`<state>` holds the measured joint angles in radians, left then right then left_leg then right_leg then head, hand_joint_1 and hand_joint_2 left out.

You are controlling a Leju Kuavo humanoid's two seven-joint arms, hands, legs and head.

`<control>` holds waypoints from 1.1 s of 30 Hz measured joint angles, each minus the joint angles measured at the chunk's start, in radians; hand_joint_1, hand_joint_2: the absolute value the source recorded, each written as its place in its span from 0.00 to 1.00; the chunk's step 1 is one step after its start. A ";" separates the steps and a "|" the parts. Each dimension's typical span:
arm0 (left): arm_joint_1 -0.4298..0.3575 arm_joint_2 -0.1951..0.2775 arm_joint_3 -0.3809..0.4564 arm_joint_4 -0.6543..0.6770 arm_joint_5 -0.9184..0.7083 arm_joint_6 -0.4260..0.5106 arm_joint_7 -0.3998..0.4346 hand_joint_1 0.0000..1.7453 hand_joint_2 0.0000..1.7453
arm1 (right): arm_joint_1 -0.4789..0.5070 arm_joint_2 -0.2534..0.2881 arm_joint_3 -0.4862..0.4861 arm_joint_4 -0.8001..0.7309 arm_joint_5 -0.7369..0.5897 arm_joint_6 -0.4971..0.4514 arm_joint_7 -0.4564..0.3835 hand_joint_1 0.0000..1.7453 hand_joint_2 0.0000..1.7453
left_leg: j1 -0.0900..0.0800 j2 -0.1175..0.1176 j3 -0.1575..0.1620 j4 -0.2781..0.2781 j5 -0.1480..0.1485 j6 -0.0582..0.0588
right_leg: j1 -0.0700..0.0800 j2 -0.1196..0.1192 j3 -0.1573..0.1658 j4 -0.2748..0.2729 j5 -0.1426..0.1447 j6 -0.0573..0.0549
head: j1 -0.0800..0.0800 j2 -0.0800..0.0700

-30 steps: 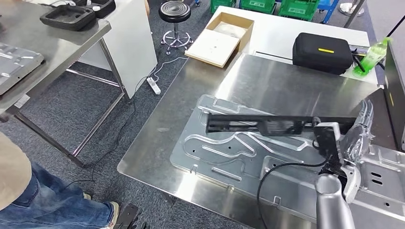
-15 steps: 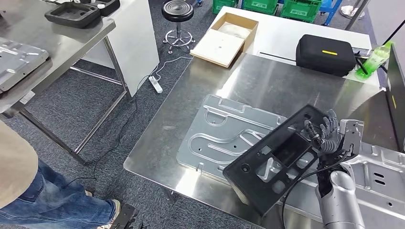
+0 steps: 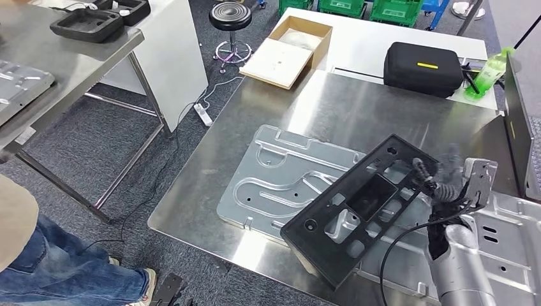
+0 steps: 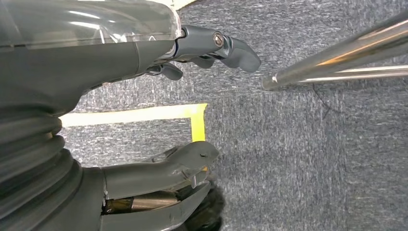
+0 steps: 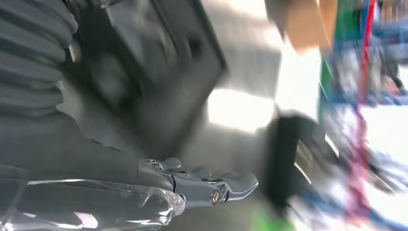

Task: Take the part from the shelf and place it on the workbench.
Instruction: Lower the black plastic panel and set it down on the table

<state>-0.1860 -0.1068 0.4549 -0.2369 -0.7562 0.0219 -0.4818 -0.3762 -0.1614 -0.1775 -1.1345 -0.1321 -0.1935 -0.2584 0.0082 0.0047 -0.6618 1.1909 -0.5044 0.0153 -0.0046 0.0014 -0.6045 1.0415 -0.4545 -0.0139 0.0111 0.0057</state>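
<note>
I have let go of the black part point(image 3: 357, 210) with my right hand point(image 3: 446, 185), which is open beside its far right end while the rest of it slants down toward the near edge of the workbench point(image 3: 357, 108). The part rests on the pressed metal panel point(image 3: 274, 175) lying on the bench, with its lower corner close to the front edge; I cannot tell whether that corner touches anything. My right wrist view is blurred, but the dark part point(image 5: 149, 77) sits just beside the hand point(image 5: 202, 185). My left hand point(image 4: 192, 96) hangs over grey carpet with yellow floor tape point(image 4: 144, 114) under it, fingers apart and holding nothing. At the far right corner sit a black case point(image 3: 422, 69) and a green bottle point(image 3: 488, 71).
</note>
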 joint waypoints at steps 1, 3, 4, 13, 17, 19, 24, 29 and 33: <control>0.000 0.000 0.000 0.000 0.000 0.000 -0.003 0.00 1.00 | 0.009 0.006 0.010 -0.029 0.085 -0.064 -0.038 0.00 0.00 | -0.003 0.000 0.031 -0.064 0.023 0.005 | 0.002 0.000 -0.001 0.003 -0.001 0.001 | 0.000 0.000; 0.000 0.000 -0.002 0.000 0.000 0.001 -0.008 0.00 1.00 | 0.026 0.020 0.032 -0.098 0.237 -0.158 -0.085 0.00 0.00 | -0.008 0.000 0.068 -0.141 0.042 0.010 | 0.003 0.002 -0.004 0.005 -0.002 0.008 | 0.000 0.000; 0.000 0.000 -0.003 0.000 0.000 0.002 -0.010 0.00 1.00 | 0.036 0.026 0.041 -0.127 0.282 -0.182 -0.094 0.00 0.00 | -0.011 0.000 0.071 -0.149 0.040 0.012 | 0.003 0.003 -0.005 0.004 -0.001 0.012 | 0.000 0.000; 0.000 -0.003 -0.013 0.000 -0.005 0.000 -0.011 0.00 0.00 | 0.109 0.063 0.083 -0.306 0.735 -0.428 -0.169 0.00 0.00 | -0.002 -0.004 0.081 -0.175 0.058 0.031 | -0.013 0.001 -0.124 0.248 -0.105 0.048 | 0.001 0.000; -0.007 -0.007 -0.025 0.000 -0.011 -0.004 -0.007 0.00 0.00 | 0.134 0.099 0.115 -0.426 1.067 -0.496 -0.166 0.00 0.00 | 0.002 -0.021 0.078 -0.162 0.048 0.013 | -0.029 0.036 -0.026 0.047 -0.005 0.055 | 0.001 0.000; -0.012 -0.009 -0.031 0.000 -0.014 -0.005 -0.005 0.00 0.00 | 0.149 0.119 0.120 -0.478 1.151 -0.501 -0.167 0.00 0.00 | 0.003 -0.035 0.072 -0.160 0.049 0.000 | -0.025 0.049 -0.009 0.011 -0.006 0.047 | 0.001 0.000; -0.011 -0.011 -0.039 0.000 -0.017 -0.008 -0.002 0.00 0.00 | 0.162 0.160 0.129 -0.562 1.246 -0.504 -0.199 0.00 0.00 | 0.010 -0.030 0.034 -0.085 0.002 -0.023 | -0.020 0.005 0.000 -0.005 0.001 0.008 | -0.001 0.000; -0.008 -0.012 -0.047 0.000 -0.016 -0.010 0.000 0.00 0.00 | 0.171 0.183 0.143 -0.601 1.301 -0.504 -0.213 0.00 0.00 | 0.009 -0.017 -0.052 0.096 -0.052 -0.021 | -0.003 -0.038 0.001 -0.004 -0.003 -0.006 | -0.001 0.000; -0.014 -0.013 -0.050 0.000 -0.014 -0.010 0.000 0.00 0.00 | 0.169 0.189 0.162 -0.626 1.333 -0.504 -0.208 0.00 0.00 | -0.006 0.042 0.061 -0.132 0.043 0.002 | 0.005 -0.070 0.007 0.000 -0.009 0.001 | -0.001 0.000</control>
<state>-0.1999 -0.1194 0.4050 -0.2369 -0.7703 0.0115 -0.4822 -0.2070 0.0280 -0.0152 -1.7608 1.2006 -0.6978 -0.4660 0.0021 0.0465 -0.6005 1.0585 -0.4614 0.0172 0.0007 -0.0685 -0.5971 1.0411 -0.4637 -0.0130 0.0096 0.0057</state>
